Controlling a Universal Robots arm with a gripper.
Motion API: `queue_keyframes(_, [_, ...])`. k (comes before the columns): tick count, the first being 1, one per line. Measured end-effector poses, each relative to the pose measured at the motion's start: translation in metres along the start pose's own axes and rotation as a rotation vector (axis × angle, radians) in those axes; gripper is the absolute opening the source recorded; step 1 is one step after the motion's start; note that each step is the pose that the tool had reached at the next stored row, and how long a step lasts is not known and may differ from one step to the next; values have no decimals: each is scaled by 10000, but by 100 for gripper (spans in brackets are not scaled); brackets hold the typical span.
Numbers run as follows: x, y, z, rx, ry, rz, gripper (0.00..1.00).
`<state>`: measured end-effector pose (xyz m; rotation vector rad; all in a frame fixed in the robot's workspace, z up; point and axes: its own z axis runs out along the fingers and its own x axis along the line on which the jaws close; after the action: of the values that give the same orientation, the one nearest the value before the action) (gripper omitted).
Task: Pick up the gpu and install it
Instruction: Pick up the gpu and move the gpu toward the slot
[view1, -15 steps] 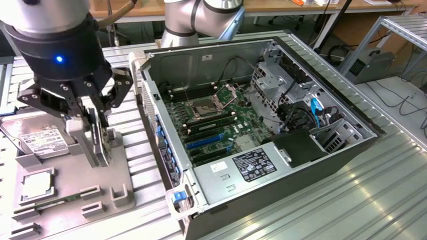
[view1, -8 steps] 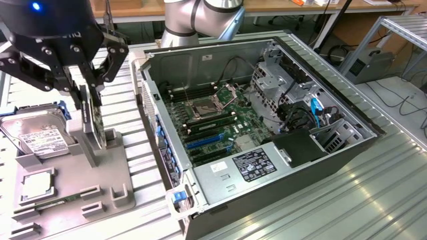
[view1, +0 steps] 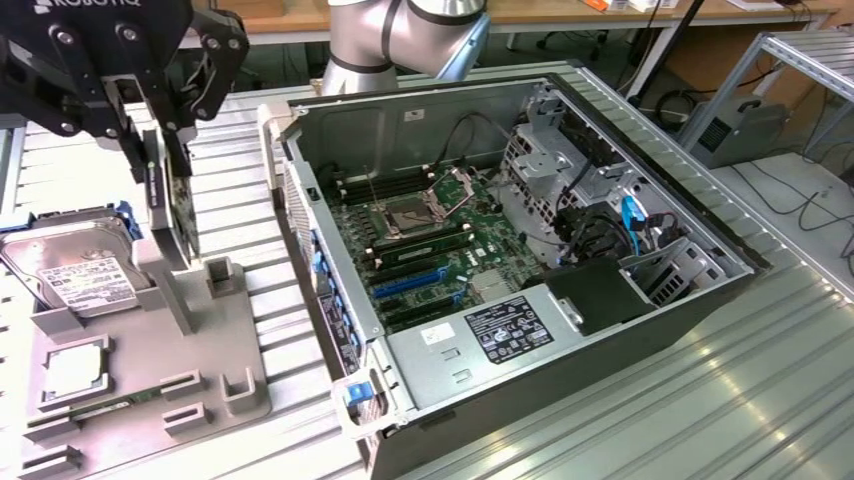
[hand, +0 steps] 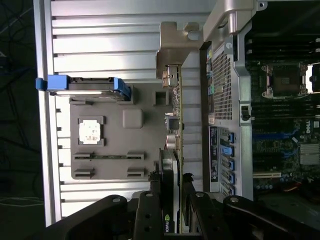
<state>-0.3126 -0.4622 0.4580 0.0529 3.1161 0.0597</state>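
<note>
The gpu (view1: 171, 205) is a thin dark card standing on edge at the exterior view's left, over the grey holder tray (view1: 214, 350). My gripper (view1: 163, 150) comes down from above and is shut on the card's upper part. The card's lower end is close to the tray's upright slot; I cannot tell whether they touch. In the wrist view the gpu (hand: 172, 150) runs away from my gripper (hand: 171, 205), with one black finger on each face and its silver bracket (hand: 172, 52) at the far end.
A hard drive (view1: 74, 270) with blue rails and a square CPU chip (view1: 74, 365) sit on the same tray. The open PC case (view1: 694, 300) lies to the exterior view's right, its motherboard (view1: 441, 250) with blue slots (view1: 407, 285) exposed. The table is ribbed metal.
</note>
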Motion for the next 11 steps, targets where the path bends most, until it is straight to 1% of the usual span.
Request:
queue_keyframes(1, [0, 1, -15, 1, -1, 0, 27])
queue_keyframes(7, [-3, 6, -17, 6, 1, 0, 27])
queue_keyframes(11, [-143, 20, -12, 5, 1, -4, 27])
